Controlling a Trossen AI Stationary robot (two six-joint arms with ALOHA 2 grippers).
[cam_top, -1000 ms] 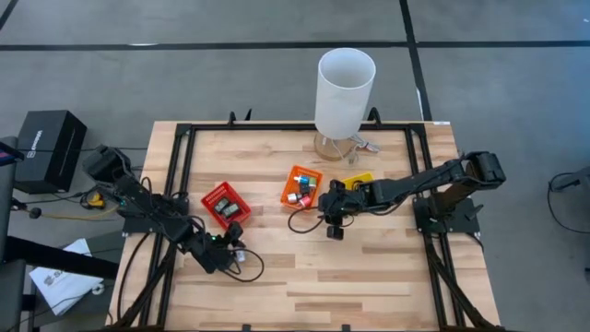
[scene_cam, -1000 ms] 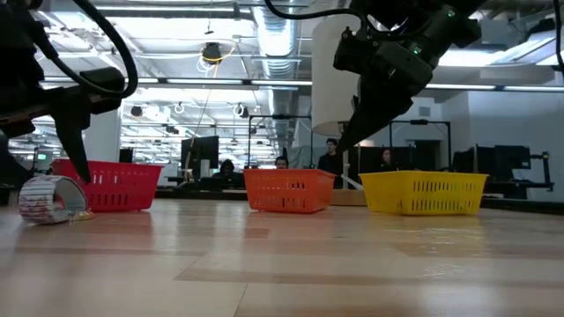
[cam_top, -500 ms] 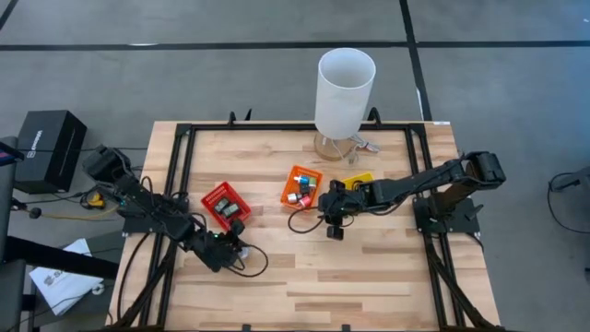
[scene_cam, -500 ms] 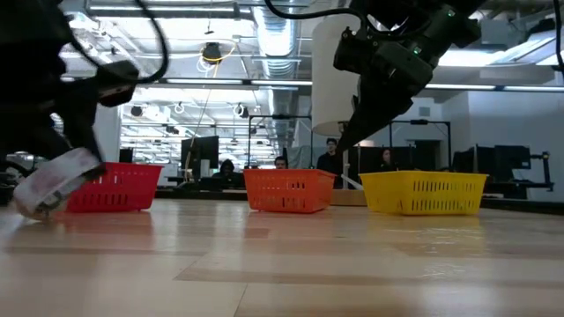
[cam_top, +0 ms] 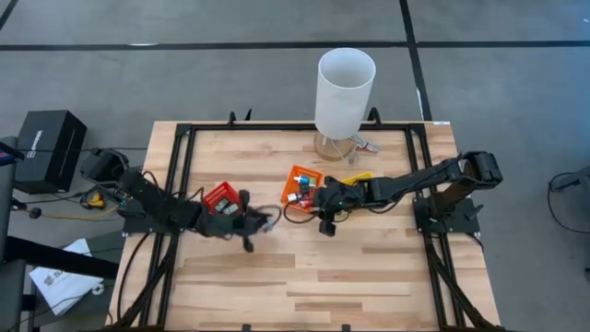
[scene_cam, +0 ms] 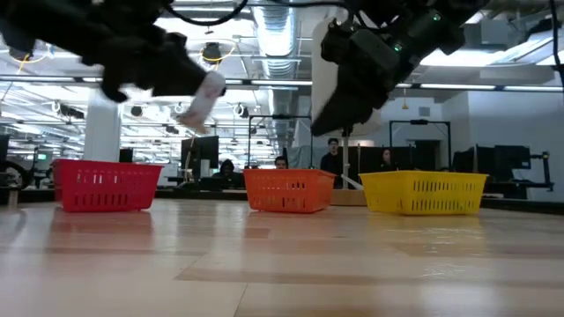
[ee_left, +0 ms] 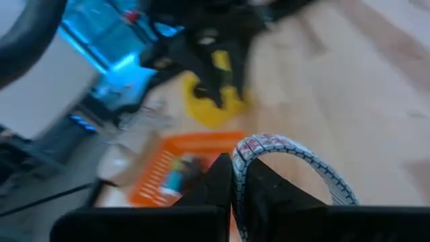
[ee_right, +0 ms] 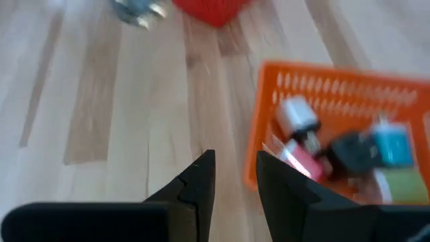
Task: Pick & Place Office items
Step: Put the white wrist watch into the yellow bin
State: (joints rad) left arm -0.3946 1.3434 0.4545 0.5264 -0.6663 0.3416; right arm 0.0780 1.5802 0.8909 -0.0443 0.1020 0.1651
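Note:
My left gripper (cam_top: 251,224) hangs above the table between the red bin (cam_top: 224,200) and the orange bin (cam_top: 301,184), shut on a pale patterned ring (ee_left: 289,158). In the low view the ring (scene_cam: 203,97) is well above the table. My right gripper (cam_top: 323,224) hovers at the orange bin's near right corner. Its fingers (ee_right: 201,178) stand a little apart, with only bare wood between them. Several small office items (ee_right: 336,151) lie in the orange bin. My left gripper pinches the ring's band (ee_left: 239,156) between its two fingers, at one spot on the rim. One finger looks to be inside the ring and one outside. The ring sticks out beyond the fingertips, lifted clear of the table.
A yellow bin (cam_top: 358,179) sits right of the orange one. A tall white cylinder (cam_top: 345,92) stands at the far edge. Black frame rails (cam_top: 184,157) run along the table's sides. Bare wood spreads across the near half (cam_top: 313,286). People show in the room behind (scene_cam: 330,154).
My left gripper has shut on the ring that lay near the table's left front. It has lifted the ring clear and swung it up and toward the right and far side, past the red bin. My right gripper has shifted slightly left toward the orange bin.

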